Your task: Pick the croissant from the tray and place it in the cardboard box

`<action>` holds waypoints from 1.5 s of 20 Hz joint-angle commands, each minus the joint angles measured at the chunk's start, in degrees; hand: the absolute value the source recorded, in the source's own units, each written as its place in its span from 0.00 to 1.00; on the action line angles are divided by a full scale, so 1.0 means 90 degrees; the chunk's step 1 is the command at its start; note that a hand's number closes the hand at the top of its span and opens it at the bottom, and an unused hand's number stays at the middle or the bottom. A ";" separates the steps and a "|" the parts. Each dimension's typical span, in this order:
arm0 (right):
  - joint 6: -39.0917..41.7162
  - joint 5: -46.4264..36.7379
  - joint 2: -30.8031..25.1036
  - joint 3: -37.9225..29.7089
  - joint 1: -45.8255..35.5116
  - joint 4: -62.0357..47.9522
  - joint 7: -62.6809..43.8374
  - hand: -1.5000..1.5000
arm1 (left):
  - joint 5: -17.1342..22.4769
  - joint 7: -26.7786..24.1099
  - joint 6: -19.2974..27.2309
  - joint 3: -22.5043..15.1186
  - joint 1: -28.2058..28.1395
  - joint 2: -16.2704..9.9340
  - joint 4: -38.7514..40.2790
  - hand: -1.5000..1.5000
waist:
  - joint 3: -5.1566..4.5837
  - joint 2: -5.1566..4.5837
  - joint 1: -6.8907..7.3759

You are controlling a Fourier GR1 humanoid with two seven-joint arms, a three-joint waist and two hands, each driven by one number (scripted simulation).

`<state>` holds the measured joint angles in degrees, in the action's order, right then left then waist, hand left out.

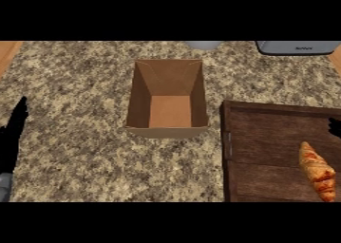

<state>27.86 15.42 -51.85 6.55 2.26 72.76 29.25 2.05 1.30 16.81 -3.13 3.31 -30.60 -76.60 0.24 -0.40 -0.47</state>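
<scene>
Bench [81, 142] surface is speckled beige-and-grey granite, with strips of light wood visible at its far left and far right corners.

Open-topped brown cardboard box [167, 98] stands near the middle of the bench, its flaps upright and its interior bare.

Dark brown rectangular wooden tray [264, 142] lies on the bench to the right of the box, near it but apart from it. Golden-brown curved croissant [317, 171] lies on the tray close to the tray's right side, its long axis running roughly toward and away from the viewer.

Left robot hand [7, 142] is at the left edge of the view, black fingers straight and pointing away from the viewer, holding nothing, well apart from the box.

Right robot hand [338, 129] shows only as a small black portion at the right edge, above the tray and just beyond the far end of the croissant; whether its fingers are extended or curled cannot be determined.

Grey appliance [298, 47] and pale rounded object [203, 45] sit at the far edge of the bench, both cut off by the view.
</scene>
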 commanded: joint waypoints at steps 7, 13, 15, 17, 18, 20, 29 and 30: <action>-0.0154 -0.2630 -0.1300 0.0509 -0.0876 -0.0971 0.1726 0.00 | -0.0159 0.0012 -0.0218 -0.0041 0.0210 -0.0084 0.0078 0.50 | -0.0013 0.0000 0.0287; 0.0355 -0.3612 -0.1377 0.1439 -0.1845 -0.0963 0.1134 0.00 | -0.0443 0.0102 -0.0065 -0.0232 0.0469 0.0203 0.0260 0.50 | -0.0021 -0.0021 0.0343; 0.0389 -0.4028 -0.1604 0.1670 -0.1871 -0.0929 0.1263 0.00 | -0.0355 0.0480 -0.0176 -0.0095 0.0735 0.0081 0.0255 0.50 | -0.0021 -0.0001 0.0251; 0.0255 -0.4426 -0.1024 0.2088 -0.2122 -0.0824 0.0667 0.00 | -0.0371 0.0147 -0.0136 -0.0043 0.0600 0.0200 0.0478 0.50 | -0.0026 -0.0005 0.0263; 0.0354 -0.4645 -0.1158 0.2151 -0.2228 -0.1361 0.1188 0.00 | -0.0360 -0.0022 -0.0235 -0.0048 0.0572 0.0208 0.0540 0.50 | -0.0021 -0.0016 0.0276; 0.0541 -0.4682 -0.0818 0.2212 -0.2339 -0.1229 0.0731 0.00 | -0.0350 0.0127 -0.0239 0.0111 0.0220 0.0028 0.0097 0.50 | -0.0024 0.0030 0.0218; 0.0762 -0.5622 -0.0419 0.2290 -0.2793 -0.1623 0.0811 0.00 | -0.0697 0.0078 -0.0279 0.0244 0.0390 0.0375 0.0429 0.50 | -0.0028 0.0037 0.0084; 0.0959 -0.5523 -0.0230 0.2137 -0.3116 -0.1682 0.0641 0.00 | -0.0427 0.0107 -0.0688 0.0520 0.0298 0.0021 0.0308 0.50 | -0.0028 0.0038 0.0114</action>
<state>31.56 -32.42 -55.75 27.08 -22.85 59.21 32.69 -2.86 3.19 13.81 -1.20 6.20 -28.64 -74.63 0.02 -0.12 0.75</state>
